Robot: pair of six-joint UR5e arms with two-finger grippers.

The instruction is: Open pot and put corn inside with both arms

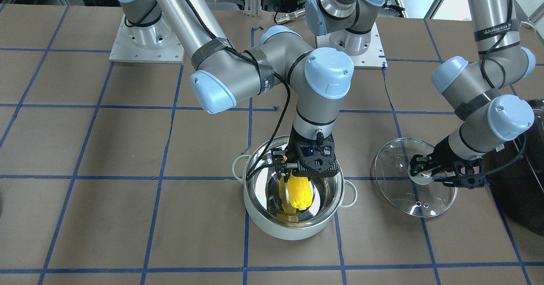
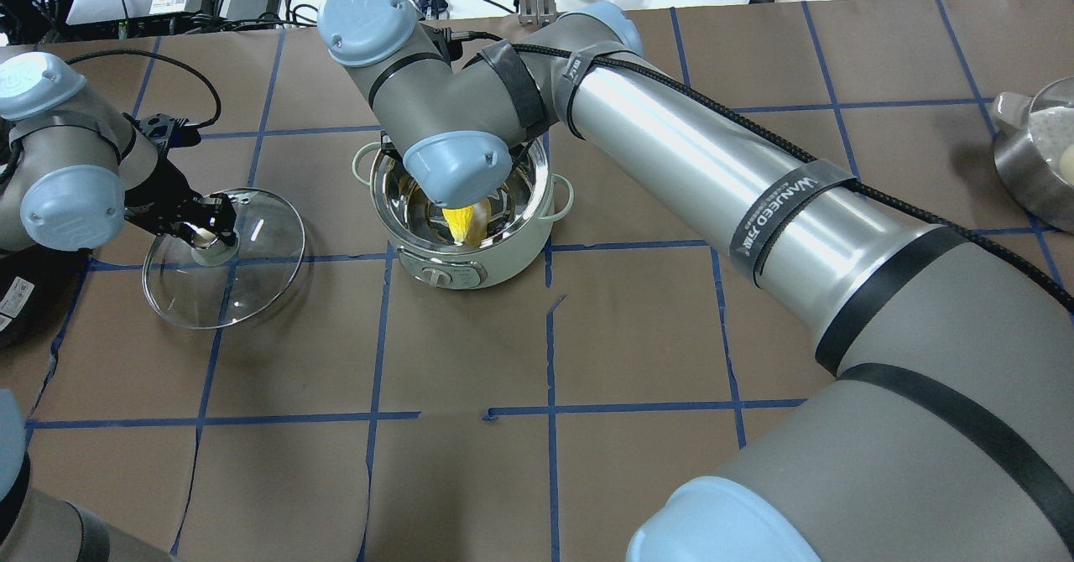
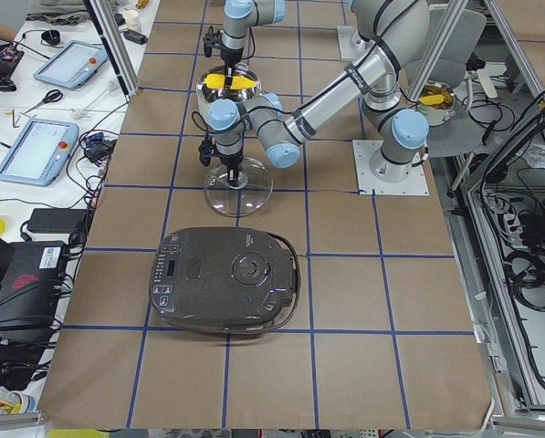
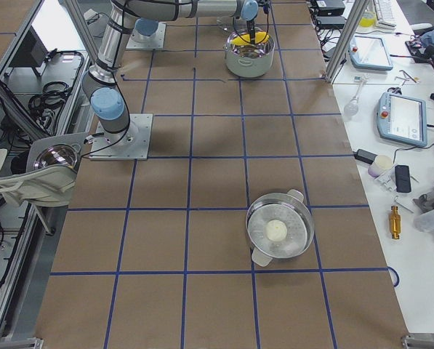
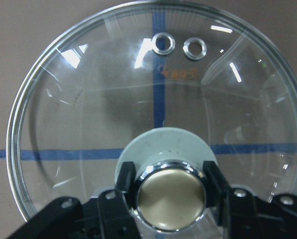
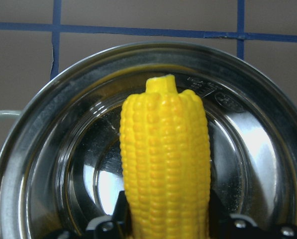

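Note:
The pale mint-green pot (image 1: 293, 229) stands open at the table's middle, its steel inside showing; it also shows in the overhead view (image 2: 453, 273) and the right wrist view (image 6: 39, 149). My right gripper (image 1: 293, 176) is opening around the yellow corn (image 1: 297, 193), which is still between its fingers, tip-down inside the pot's rim, above the bottom. The corn also shows in the overhead view (image 2: 466, 220) and the right wrist view (image 6: 165, 164). The clear glass lid (image 1: 399, 166) lies on the table beside the pot. My left gripper (image 1: 423, 172) is opening around its brass-coloured knob (image 5: 170, 199).
A large black appliance (image 1: 518, 183) sits just beyond the lid, close to the left wrist. A steel bowl (image 2: 1040, 168) with a white lump stands far off on my right side. Blue tape lines cross the brown table cover.

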